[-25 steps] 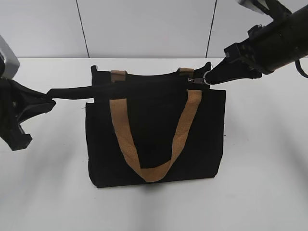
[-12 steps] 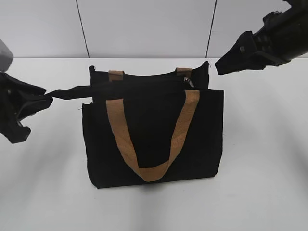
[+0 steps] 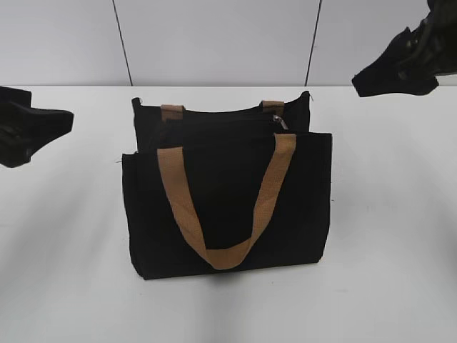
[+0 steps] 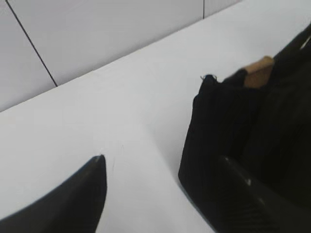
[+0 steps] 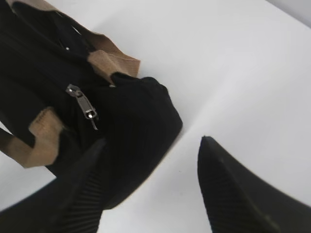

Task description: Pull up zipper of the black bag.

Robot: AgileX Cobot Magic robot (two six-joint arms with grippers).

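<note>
The black bag (image 3: 228,200) stands upright on the white table with a tan strap handle (image 3: 221,207) hanging down its front. The zipper line (image 3: 214,123) runs along its top edge, and the small silver pull tab (image 3: 280,122) rests at the right end, also showing in the right wrist view (image 5: 81,102). My left gripper (image 3: 68,121) is open and empty, apart from the bag's left end (image 4: 214,126). My right gripper (image 3: 357,80) is open and empty, up and to the right of the bag's right end (image 5: 141,111).
A grey panelled wall (image 3: 214,43) stands behind the white table (image 3: 400,236). Bare table lies in front of and to both sides of the bag.
My left gripper let go of the bag's black end strip and drew back left; the strip fell back against the bag. My right gripper, having released the pull tab, moved farther up and right.
</note>
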